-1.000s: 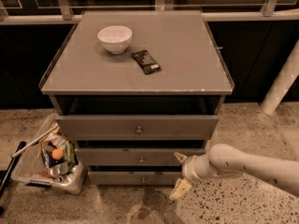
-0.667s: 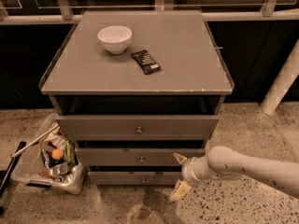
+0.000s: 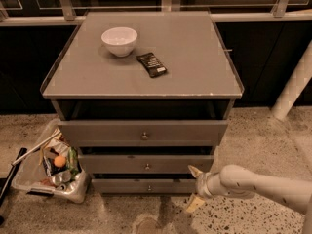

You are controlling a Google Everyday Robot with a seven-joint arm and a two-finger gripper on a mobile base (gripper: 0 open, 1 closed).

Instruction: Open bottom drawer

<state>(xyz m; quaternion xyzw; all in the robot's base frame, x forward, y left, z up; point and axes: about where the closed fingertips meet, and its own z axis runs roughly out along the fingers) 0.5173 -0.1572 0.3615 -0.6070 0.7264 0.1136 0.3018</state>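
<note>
Soft, even light falls from above onto the grey cabinet top (image 3: 195,57), the brightest broad surface, which shows a faint sheen and no hard glare. The white bowl (image 3: 119,40) casts a small soft shadow at its base. Deep shadow fills the gaps above each drawer front and the background at 12 o'clock. The bottom drawer (image 3: 126,185) is dimmest. At 5 o'clock the pale gripper (image 3: 193,187), fingers spread, stands out against the speckled floor (image 3: 253,135). The cabinet's sides taper downward.

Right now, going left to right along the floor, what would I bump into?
Bin → bottom drawer → gripper, jaws open, by the drawer's right end → pole.
</note>
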